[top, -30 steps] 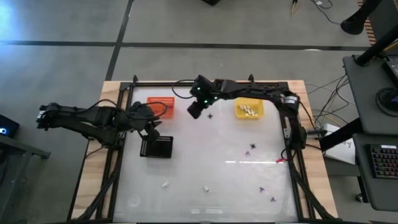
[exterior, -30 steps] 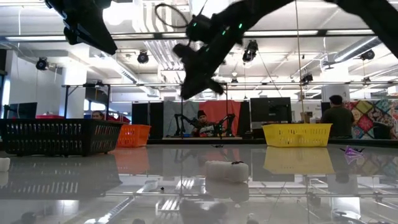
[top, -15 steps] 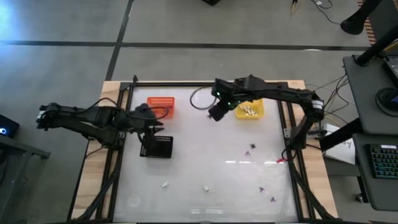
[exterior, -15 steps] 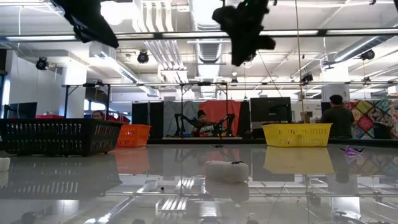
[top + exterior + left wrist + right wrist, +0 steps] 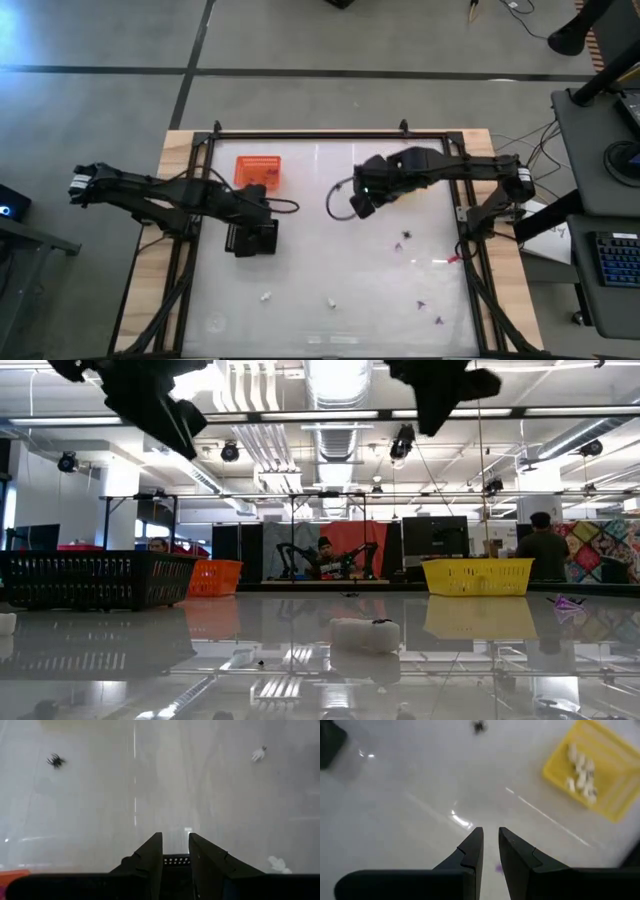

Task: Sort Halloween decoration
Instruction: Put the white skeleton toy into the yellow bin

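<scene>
Right gripper (image 5: 490, 836), narrow empty gap between fingers, above table centre; purple trinkets (image 5: 403, 241) just right, nearer.

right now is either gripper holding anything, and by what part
Nothing is held. The left gripper and right gripper both show a bare gap between their fingers.

Table (image 5: 330, 270) glossy white; yellow basket (image 5: 612, 780) plastic mesh
</scene>
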`<act>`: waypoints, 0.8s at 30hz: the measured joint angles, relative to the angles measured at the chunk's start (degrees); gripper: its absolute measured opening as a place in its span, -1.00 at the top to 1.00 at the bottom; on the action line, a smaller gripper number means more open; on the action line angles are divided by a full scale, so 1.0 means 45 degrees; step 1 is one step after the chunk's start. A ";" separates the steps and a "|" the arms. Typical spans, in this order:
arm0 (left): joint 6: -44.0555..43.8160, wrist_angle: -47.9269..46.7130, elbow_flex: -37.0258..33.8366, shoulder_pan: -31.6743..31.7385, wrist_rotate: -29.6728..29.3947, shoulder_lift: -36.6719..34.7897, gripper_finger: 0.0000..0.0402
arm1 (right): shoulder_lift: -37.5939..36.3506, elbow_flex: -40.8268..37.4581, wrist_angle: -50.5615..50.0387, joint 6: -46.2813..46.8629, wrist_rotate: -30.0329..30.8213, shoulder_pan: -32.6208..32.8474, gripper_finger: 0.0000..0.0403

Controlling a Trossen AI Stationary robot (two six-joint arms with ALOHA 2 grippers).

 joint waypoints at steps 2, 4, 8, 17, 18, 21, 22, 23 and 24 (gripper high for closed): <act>0.0025 0.0000 0.0000 -0.0040 0.0000 0.0316 0.61 | -0.0047 0.0000 -0.0504 0.0742 -0.0008 0.0476 0.73; 0.0058 0.0010 0.0000 -0.0078 0.0005 0.0565 0.61 | -0.0047 0.0000 -0.0996 0.1493 0.0004 0.0977 0.73; 0.0179 0.0025 0.0000 -0.0092 0.0492 0.0918 0.61 | -0.0047 0.0000 -0.1525 0.2771 0.0272 0.1913 0.73; 0.0969 0.2475 0.0005 -0.0621 0.3258 0.2017 0.36 | -0.0076 0.0000 -0.1712 0.4602 0.1193 0.3200 0.73; 0.1356 0.2656 0.0005 -0.0707 0.3266 0.2228 0.34 | -0.0076 0.0000 -0.1712 0.4781 0.1298 0.3263 0.73; 0.2075 0.2957 0.0038 -0.0958 0.3259 0.2834 0.30 | -0.0076 0.0000 -0.1712 0.5351 0.1346 0.3297 0.73; 0.2223 0.2960 0.0156 -0.1026 0.3235 0.3068 0.30 | -0.0076 0.0000 -0.1712 0.5545 0.1347 0.3297 0.73; 0.2385 0.2973 0.0314 -0.1080 0.3216 0.3307 0.30 | -0.0082 0.0000 -0.1717 0.5745 0.1350 0.3295 0.73; 0.2564 0.2977 0.0534 -0.1123 0.3149 0.3564 0.30 | -0.0107 0.0000 -0.1714 0.5836 0.1381 0.3288 0.73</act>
